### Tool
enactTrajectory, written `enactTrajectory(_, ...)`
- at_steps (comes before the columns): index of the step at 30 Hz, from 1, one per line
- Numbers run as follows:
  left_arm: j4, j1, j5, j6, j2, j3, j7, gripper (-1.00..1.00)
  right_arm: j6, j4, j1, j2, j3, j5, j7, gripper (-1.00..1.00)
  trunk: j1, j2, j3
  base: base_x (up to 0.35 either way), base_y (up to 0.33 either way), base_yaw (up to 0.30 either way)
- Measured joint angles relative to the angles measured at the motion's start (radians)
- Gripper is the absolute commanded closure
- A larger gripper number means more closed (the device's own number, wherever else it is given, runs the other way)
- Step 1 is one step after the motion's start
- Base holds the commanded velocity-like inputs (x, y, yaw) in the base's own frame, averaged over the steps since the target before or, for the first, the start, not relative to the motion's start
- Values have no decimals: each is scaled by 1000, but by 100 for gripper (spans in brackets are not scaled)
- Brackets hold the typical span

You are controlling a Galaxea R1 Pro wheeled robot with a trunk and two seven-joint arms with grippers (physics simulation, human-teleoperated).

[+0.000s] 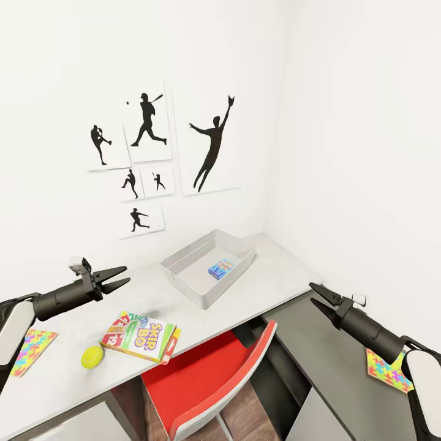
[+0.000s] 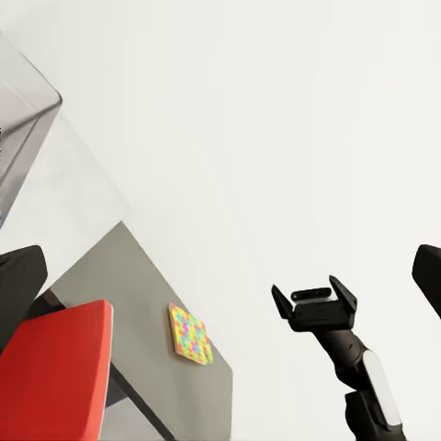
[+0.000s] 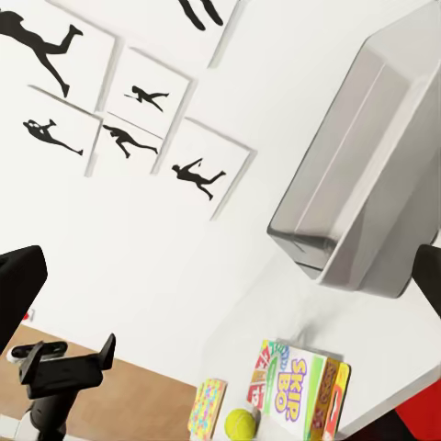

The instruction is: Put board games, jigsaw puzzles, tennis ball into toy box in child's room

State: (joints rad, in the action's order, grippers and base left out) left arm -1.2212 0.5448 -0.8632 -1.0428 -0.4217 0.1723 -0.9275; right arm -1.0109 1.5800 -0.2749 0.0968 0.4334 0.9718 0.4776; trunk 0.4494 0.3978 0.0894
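Both tools hang empty over the tabletop (image 1: 269, 269). The left tool (image 1: 122, 277) hovers above the pale surface with its fingers slightly spread and nothing between them; the right tool (image 1: 320, 294) is held over the lower dark grey section, likewise spread and holding nothing.

The toy box (image 1: 184, 275) sits toward the back corner of the tabletop, angled under the baseball silhouette prints (image 1: 147, 159). One blue board game (image 1: 221, 269) with colourful lettering already lies on its floor, so by the look of it one toy of six is put away.

Still outside the box: the Skip-Bo game (image 1: 141, 335) lies flat near the front edge, just in front of the left tool, with the tennis ball (image 1: 92, 356) just beside its left end. One jigsaw puzzle (image 1: 32, 350) rests flat at the far left of the tabletop, partly hidden behind the left arm. The second jigsaw puzzle (image 1: 387, 371) lies on the dark grey section at the right, next to the right arm. A red swivel chair (image 1: 214, 373) is pushed in below the tabletop.

The third board game, an orange-red box, is also still outside, partly hidden by the Skip-Bo game. The bed is not visible, so its status cannot be told. The task seems at an early stage, with five toys in reach waiting.
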Motion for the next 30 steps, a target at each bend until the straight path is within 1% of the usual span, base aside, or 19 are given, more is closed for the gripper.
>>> enactTrajectory(6, 0, 0, 0, 0, -1, 2, 0, -100, 4, 0, 0, 0, 0, 0, 0, -100, 0, 0, 0, -2, 0, 4)
enactTrajectory(10, 0, 0, 0, 0, -2, 2, 1, -100, 4, 0, 0, 0, 0, 0, 0, -100, 0, 0, -1, -42, 0, 119)
enactTrajectory(14, 0, 0, 0, 0, -3, 2, 0, -100, 4, 0, 0, 0, -2, 0, -1, -100, 0, 0, -2, -143, 1, 230)
enactTrajectory(22, 0, -1, 0, 0, -3, 2, 0, -100, 6, -1, 0, 0, -3, -1, -2, -100, 0, 0, -2, -230, 37, 275)
enactTrajectory(30, 0, -1, 0, 0, -3, 2, -1, -100, 10, 0, 0, 0, -2, -2, -1, -100, 0, 0, -4, -46, 7, 278)
